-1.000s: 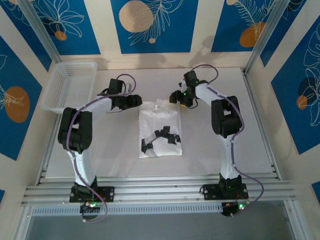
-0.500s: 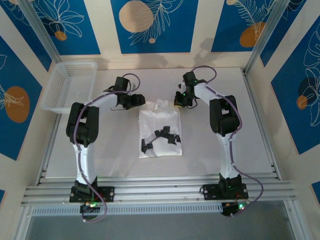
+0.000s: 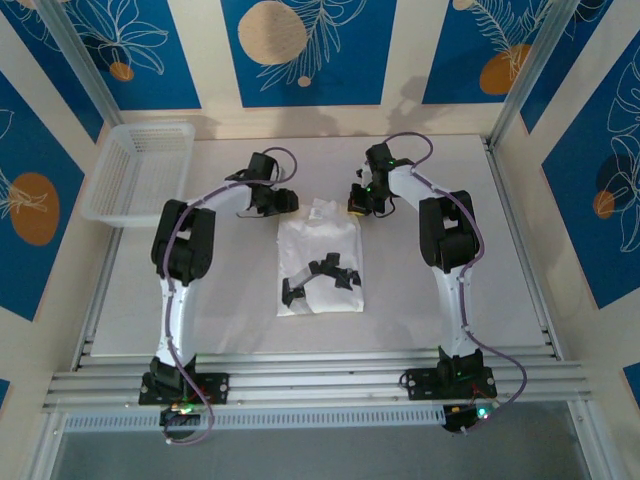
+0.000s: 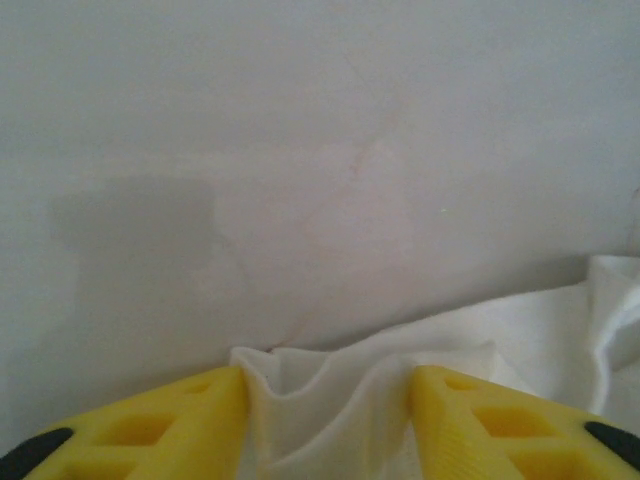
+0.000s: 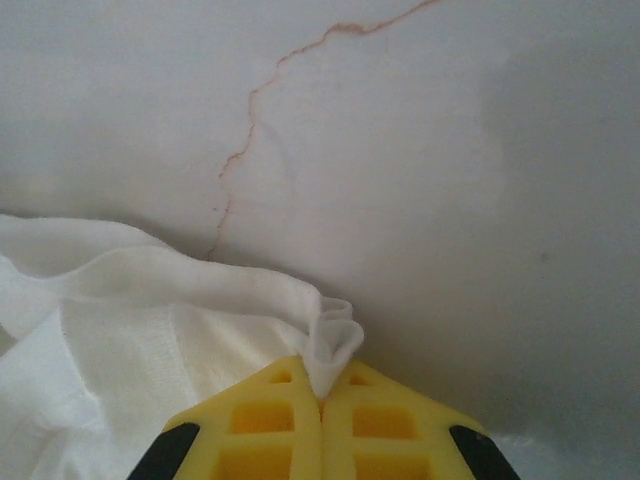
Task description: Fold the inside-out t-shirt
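Observation:
The inside-out t-shirt (image 3: 320, 262) lies as a white folded rectangle mid-table, with dark shapes on its near half. My left gripper (image 3: 289, 200) is at its far left corner. In the left wrist view a bunched fold of the t-shirt (image 4: 330, 395) stands between the yellow fingers (image 4: 195, 420), which are still well apart; that gripper (image 4: 328, 385) is open around the cloth. My right gripper (image 3: 356, 205) is at the far right corner. It (image 5: 322, 385) is shut on a small pinched fold of the t-shirt (image 5: 332, 340), which pokes out past the fingertips.
A white mesh basket (image 3: 140, 170) stands at the far left of the table. The white tabletop (image 3: 520, 260) stretches to the right of the shirt. A thin brown crack line (image 5: 250, 110) runs across the surface ahead of the right gripper.
The left arm swung right to the shirt's far left corner and its jaws narrowed around the cloth. The right gripper shut on the far right corner.

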